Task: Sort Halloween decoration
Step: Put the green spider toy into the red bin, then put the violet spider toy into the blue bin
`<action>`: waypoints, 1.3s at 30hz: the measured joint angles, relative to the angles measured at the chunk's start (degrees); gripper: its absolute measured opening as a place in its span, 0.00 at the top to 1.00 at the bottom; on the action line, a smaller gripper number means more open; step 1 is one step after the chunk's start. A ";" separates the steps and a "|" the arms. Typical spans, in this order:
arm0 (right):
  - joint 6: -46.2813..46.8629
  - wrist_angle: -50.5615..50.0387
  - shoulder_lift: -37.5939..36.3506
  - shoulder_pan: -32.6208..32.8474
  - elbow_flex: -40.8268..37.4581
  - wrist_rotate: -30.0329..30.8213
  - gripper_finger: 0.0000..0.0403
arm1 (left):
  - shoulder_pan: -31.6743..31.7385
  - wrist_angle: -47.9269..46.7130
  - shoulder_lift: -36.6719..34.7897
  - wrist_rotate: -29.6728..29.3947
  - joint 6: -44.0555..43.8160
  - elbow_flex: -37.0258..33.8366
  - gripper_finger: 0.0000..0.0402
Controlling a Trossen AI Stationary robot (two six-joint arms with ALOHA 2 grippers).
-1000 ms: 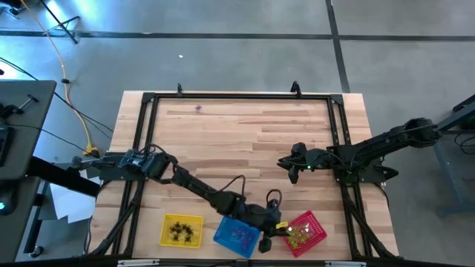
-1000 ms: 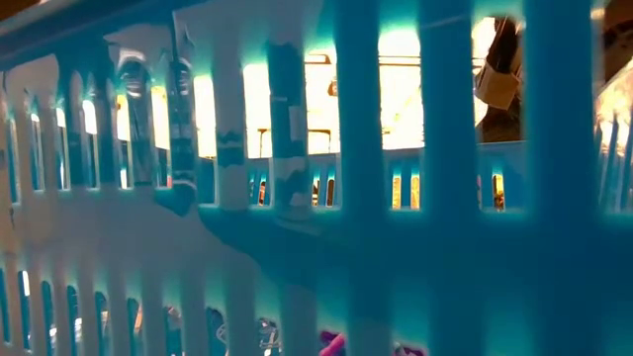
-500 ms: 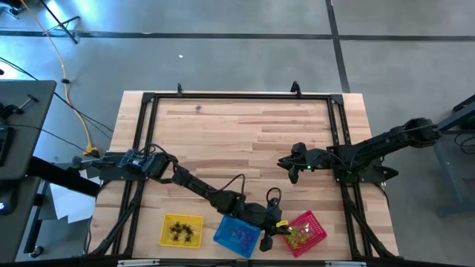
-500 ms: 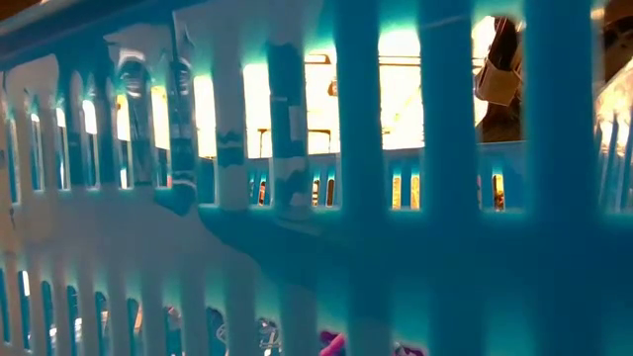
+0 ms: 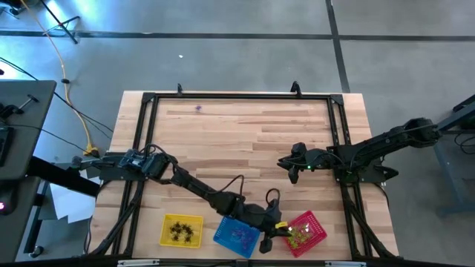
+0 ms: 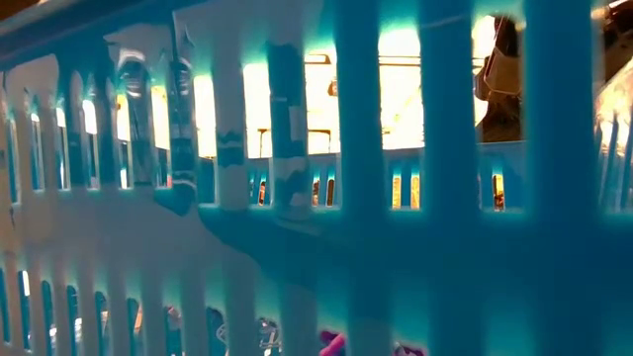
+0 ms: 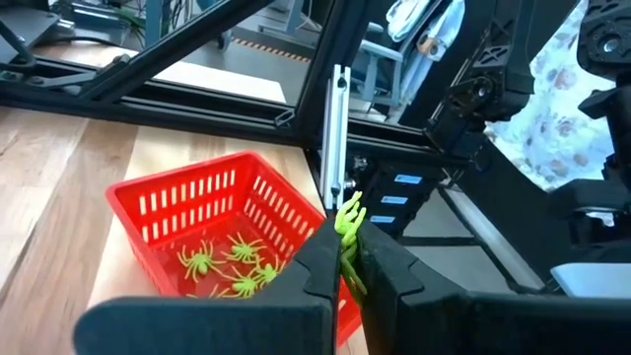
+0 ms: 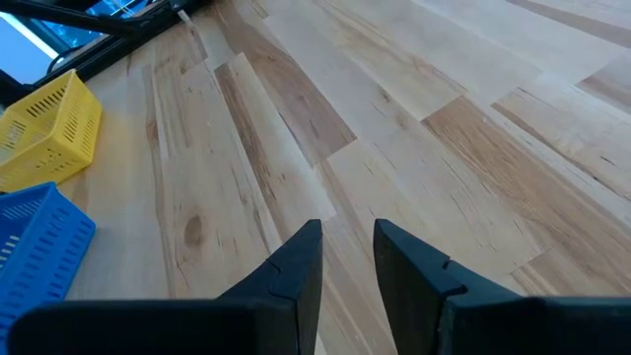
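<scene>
Clamped shut, left gripper pinches a yellow-green spider beside the red basket, near edge, right. Right gripper waits mid-table, fingers parted, empty. Next, likely: shift over basket, release.

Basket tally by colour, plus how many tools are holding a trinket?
Yellow basket: 1
Blue basket: 1
Red basket: 1
Baskets total: 3
Tools holding a trinket: 1, the left tool, shut on a yellow-green spider by the red basket. Right tool holds nothing.
</scene>
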 joint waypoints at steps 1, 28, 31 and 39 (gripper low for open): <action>0.00 0.00 0.01 -0.02 0.00 0.00 0.77 | 0.00 0.01 0.00 0.00 0.01 -0.02 0.98; 0.00 0.00 0.00 -0.01 0.00 0.00 0.77 | 0.27 -5.29 -0.54 -3.19 7.65 -0.04 0.61; 0.00 0.00 -0.01 0.00 0.00 0.00 0.77 | 1.33 -13.81 -2.21 -7.23 4.04 -0.11 0.61; 0.00 0.00 -0.01 0.00 0.00 0.00 0.77 | 5.55 -39.46 -6.06 -16.59 -5.37 -0.11 0.58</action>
